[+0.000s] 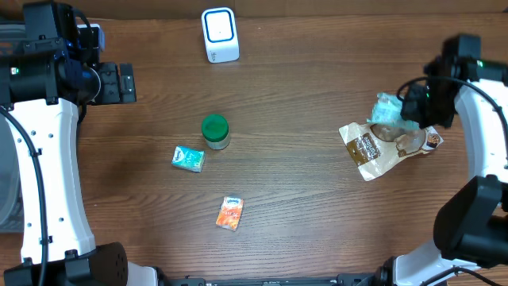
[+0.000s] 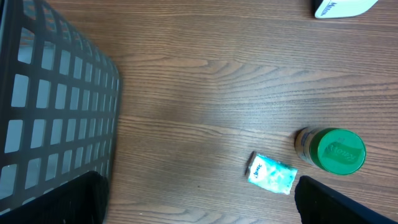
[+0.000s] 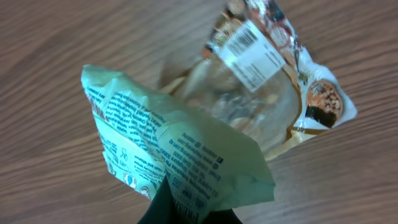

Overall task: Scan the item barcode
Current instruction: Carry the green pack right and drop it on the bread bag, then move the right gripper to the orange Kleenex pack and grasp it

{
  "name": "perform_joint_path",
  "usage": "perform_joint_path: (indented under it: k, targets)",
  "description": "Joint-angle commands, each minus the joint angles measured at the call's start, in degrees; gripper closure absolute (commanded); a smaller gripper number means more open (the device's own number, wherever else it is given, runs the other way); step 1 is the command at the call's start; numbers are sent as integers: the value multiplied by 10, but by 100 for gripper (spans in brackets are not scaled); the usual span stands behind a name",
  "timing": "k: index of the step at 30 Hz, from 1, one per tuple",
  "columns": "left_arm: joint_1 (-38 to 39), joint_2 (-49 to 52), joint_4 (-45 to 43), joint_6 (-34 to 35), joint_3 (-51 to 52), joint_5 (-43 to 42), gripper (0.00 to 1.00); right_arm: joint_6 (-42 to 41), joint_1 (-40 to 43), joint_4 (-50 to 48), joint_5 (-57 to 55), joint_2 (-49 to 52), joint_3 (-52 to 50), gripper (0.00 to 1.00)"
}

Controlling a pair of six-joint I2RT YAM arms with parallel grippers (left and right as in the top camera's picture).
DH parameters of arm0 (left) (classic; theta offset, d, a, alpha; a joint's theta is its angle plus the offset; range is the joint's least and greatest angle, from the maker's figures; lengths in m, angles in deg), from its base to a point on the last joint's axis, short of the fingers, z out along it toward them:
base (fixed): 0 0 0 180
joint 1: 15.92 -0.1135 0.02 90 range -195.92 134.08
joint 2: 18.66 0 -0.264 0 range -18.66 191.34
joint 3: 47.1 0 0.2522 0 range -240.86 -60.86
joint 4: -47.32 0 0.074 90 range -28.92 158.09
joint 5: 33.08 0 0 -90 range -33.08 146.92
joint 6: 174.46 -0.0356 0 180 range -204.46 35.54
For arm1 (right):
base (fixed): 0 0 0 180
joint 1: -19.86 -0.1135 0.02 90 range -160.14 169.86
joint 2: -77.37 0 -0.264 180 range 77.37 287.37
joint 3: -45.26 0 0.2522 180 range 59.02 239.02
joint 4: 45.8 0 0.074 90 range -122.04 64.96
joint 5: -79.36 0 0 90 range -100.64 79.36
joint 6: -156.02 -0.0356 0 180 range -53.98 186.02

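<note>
**Item:** pale green packet [image 3: 174, 143], pinched in the closed right gripper [image 3: 186, 200], held at right over a clear snack pouch [image 1: 381, 144].
**Barcode scanner** [image 1: 220, 35]**:** far centre, well apart from the packet. Carry and scan apparently still to do.
**Left gripper** [image 1: 119, 83]**:** jaws wide, empty, far left beside the wire basket [image 2: 56, 93].
**Mid-table:** green-lidded jar [image 1: 215, 129], teal packet [image 1: 188, 158], orange packet [image 1: 229, 213].

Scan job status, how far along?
Done: right claw is shut on the pale green crinkled plastic packet, held over the brown-and-clear snack bag. In hand: only that packet; left claw is open, holding nothing. Left: the white box-shaped scanner sits far across the table, so no scan yet.
</note>
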Motion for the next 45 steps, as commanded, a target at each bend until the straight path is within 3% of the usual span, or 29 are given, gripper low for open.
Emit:
perform_joint_path:
  k: [1,5,9,12,25,42,45]
  targets:
    - [-2,3,1,-9,-1,5,0,-5,26,-38,48,-7,-50,96]
    - [-2,3,1,-9,-1,5,0,-36,58,-89,48,-7,-103,94]
    - [-2,3,1,-9,-1,5,0,-43,73,-97,48,-7,-118,53]
    - [-2,3,1,-9,-1,5,1,-43,74,-97,47,-7,-116,0]
    - [-2,3,1,-9,-1,5,1,-67,28,64,129,-18,53,0]
    - [-2,3,1,-9,-1,5,0,-66,-275,13,194,-15,27,0]
    - [-2,3,1,-9,-1,5,0,-68,-328,9,194,-10,25,9]
